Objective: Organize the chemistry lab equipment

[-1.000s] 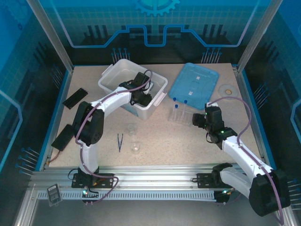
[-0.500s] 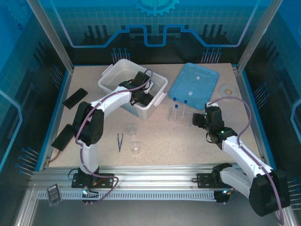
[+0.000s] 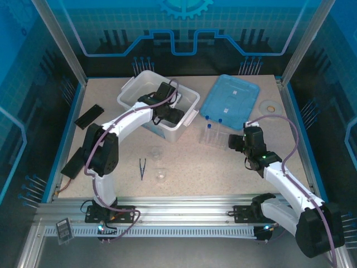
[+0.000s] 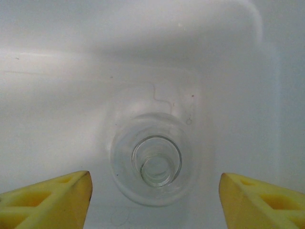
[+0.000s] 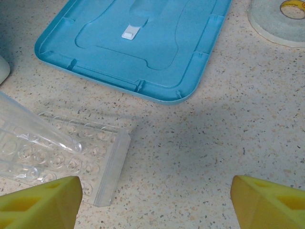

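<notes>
- The left fingers [image 4: 47, 200] stand wide apart inside the white bin [image 3: 134, 96], which sits near the far edge of the tabletop [image 3: 223, 167], left of centre.
- A clear glass flask [image 4: 156, 160] stands upright on the bin's floor, mouth up. It is between the two fingers and touched by neither.
- The right fingers [image 5: 269, 202] are also spread wide and hold nothing. They hang over bare tabletop just right of the clear tube rack [image 5: 62, 152].
- The rack rests right of the tabletop's centre, close to the near edge of the blue lid [image 5: 138, 43].
- Blue-capped tubes [image 3: 208, 125] stand in the rack. Three caps can be made out from above.
- A roll of tape [image 5: 281, 19] lies beyond the lid, toward the far right corner.
- Two small beakers [image 3: 157, 151] [image 3: 161, 175] sit apart toward the near edge, left of centre, with the dark tweezers [image 3: 142, 167] just to their left.
- A flat black strip [image 3: 89, 116] lies by the left edge.
</notes>
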Robot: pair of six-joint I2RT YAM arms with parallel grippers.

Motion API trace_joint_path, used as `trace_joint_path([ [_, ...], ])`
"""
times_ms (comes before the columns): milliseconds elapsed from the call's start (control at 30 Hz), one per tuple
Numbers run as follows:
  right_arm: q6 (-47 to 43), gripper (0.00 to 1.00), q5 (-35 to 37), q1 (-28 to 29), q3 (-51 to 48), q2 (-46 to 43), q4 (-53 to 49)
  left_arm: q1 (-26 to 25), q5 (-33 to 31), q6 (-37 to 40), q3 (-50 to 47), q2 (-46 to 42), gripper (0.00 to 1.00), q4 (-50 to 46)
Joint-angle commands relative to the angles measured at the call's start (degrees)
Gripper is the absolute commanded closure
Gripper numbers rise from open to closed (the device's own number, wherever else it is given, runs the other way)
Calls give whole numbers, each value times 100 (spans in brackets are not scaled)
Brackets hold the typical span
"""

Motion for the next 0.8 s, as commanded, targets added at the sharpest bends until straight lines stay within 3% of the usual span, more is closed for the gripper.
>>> trace_joint_path([
  [0,-54,17,156,16,-48,-47,130,-42,-55,-50,-32,-473,27,-113],
  [367,-47,17,199,42,-58,-64,130,-137,-425,-148,-422,-1441,27,-325],
  [767,-50,18,257,85,-57,-69,125,-821,-1296,-880,-1891,-3141,28,-487],
])
